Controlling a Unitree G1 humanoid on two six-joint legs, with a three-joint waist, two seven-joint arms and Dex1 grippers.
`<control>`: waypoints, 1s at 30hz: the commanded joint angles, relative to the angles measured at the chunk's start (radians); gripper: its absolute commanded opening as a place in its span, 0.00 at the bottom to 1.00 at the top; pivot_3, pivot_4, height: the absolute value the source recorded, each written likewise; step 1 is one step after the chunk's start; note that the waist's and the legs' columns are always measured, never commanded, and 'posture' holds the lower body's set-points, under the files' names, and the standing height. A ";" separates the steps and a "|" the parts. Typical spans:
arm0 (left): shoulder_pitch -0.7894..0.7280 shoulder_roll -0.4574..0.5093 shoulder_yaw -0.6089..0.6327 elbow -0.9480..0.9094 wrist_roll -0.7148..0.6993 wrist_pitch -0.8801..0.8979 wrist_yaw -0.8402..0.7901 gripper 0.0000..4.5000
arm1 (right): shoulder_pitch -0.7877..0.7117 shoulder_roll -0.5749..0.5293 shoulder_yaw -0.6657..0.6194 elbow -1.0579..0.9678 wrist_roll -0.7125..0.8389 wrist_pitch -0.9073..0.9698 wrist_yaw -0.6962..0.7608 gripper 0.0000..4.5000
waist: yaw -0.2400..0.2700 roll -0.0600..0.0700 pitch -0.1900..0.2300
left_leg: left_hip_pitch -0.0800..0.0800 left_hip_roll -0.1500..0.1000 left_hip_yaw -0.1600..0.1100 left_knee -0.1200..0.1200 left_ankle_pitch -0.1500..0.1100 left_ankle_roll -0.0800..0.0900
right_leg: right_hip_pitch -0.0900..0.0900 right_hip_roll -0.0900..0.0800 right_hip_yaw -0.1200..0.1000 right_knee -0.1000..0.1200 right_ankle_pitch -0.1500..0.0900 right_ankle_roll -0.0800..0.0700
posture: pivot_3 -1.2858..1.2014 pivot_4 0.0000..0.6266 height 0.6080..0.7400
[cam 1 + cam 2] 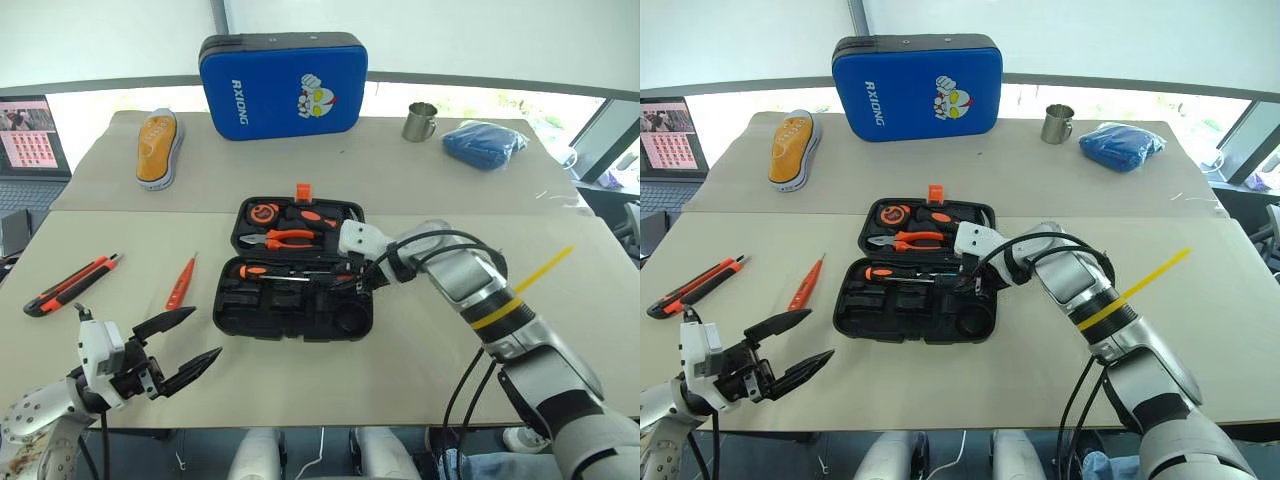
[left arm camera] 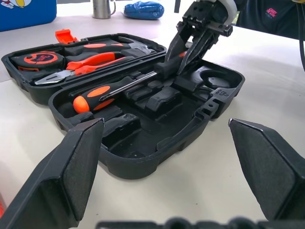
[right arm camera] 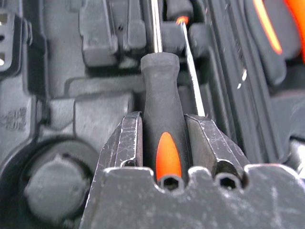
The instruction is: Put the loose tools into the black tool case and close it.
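Note:
The black tool case (image 1: 240, 318) lies open in the middle of the table, with an orange latch (image 1: 303, 191) on its far edge. My right gripper (image 1: 350, 282) reaches into it from the right, shut on the black-and-orange handle of a screwdriver (image 3: 162, 124) low over the moulded slots. A second screwdriver (image 1: 262, 272) lies in the case beside it. An orange-and-black utility knife (image 1: 70, 285) and a slim orange tester screwdriver (image 1: 180, 283) lie loose on the table, left of the case. My left gripper (image 1: 202, 338) hovers open and empty at the near left, pointing at the case.
Orange-handled pliers (image 1: 287, 238) and a tape measure (image 1: 263, 212) sit in the case's far half. At the back stand a blue cartoon-printed case (image 1: 283, 85), an orange shoe (image 1: 158, 148), a metal mug (image 1: 420, 122) and a blue cloth (image 1: 485, 143).

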 commanded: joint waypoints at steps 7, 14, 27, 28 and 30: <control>-0.007 0.001 -0.002 -0.023 0.002 -0.023 0.002 1.00 | -0.029 0.046 0.003 0.017 -0.037 -0.012 0.011 0.23 | -0.002 0.000 0.000 | 0.000 0.000 0.000 0.000 0.000 0.000 | 0.000 0.000 0.000 0.000 0.000 0.000 | 0.52 0.24 1.00; -0.004 0.002 -0.003 -0.021 0.004 -0.025 0.006 1.00 | -0.044 0.086 -0.004 0.055 -0.055 -0.016 0.007 0.23 | -0.006 0.000 0.000 | 0.000 0.000 0.000 0.000 0.000 0.000 | -0.001 0.001 0.000 0.000 0.000 -0.001 | 0.52 0.24 1.00; -0.003 0.001 -0.004 -0.008 0.013 -0.031 0.015 1.00 | -0.057 0.046 -0.134 -0.094 0.117 0.057 0.159 0.77 | -0.013 0.000 0.000 | 0.000 0.002 -0.002 -0.001 0.000 0.000 | -0.002 0.001 0.000 0.000 0.001 -0.001 | 0.52 0.24 1.00; -0.004 -0.001 -0.003 -0.008 0.013 -0.031 0.018 1.00 | -0.050 0.050 -0.154 -0.098 0.139 0.031 0.166 0.77 | -0.013 0.000 0.000 | 0.000 0.002 -0.003 -0.001 0.000 0.000 | -0.001 0.001 0.000 0.000 0.001 -0.001 | 0.52 0.24 1.00; -0.005 -0.002 0.000 -0.007 0.012 -0.031 0.020 1.00 | -0.027 0.070 -0.189 -0.088 0.167 -0.027 0.158 0.77 | -0.013 0.000 0.000 | 0.000 0.002 -0.004 -0.001 0.000 0.000 | -0.001 0.001 0.000 0.000 0.001 -0.001 | 0.52 0.24 1.00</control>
